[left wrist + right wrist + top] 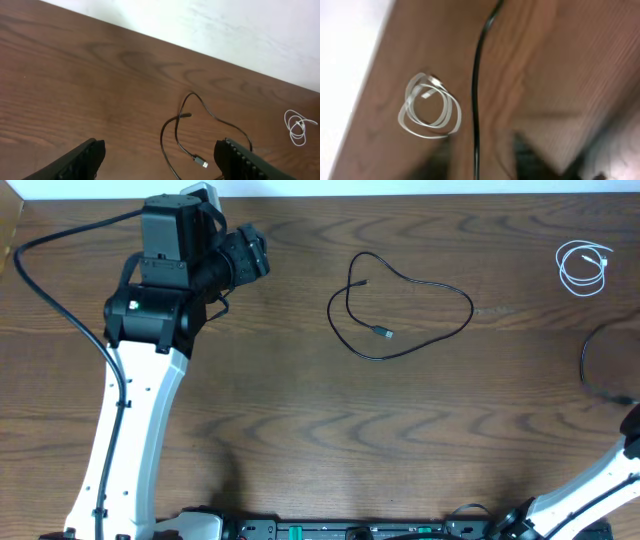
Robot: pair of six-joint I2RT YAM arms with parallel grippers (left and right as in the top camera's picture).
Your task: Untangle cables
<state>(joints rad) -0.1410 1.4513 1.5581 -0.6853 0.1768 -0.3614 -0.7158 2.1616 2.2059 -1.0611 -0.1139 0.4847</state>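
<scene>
A thin black cable [400,305] lies in an open loop at mid table, its USB plug [382,332] inside the loop. It also shows in the left wrist view [172,132], between the fingers of my left gripper [160,160], which is open, empty and hovering to its left [250,255]. A short white cable [585,267] lies coiled at the far right, apart from the others [429,107]. A second black cable [592,365] curves along the right edge. In the blurred right wrist view it [476,90] runs between the parted fingers of my right gripper [482,160].
The wooden table [300,410] ends at a white wall along its far edge [225,30]. The left arm's thick black wire [50,290] loops at the left side. The right arm [610,470] enters from the bottom right corner.
</scene>
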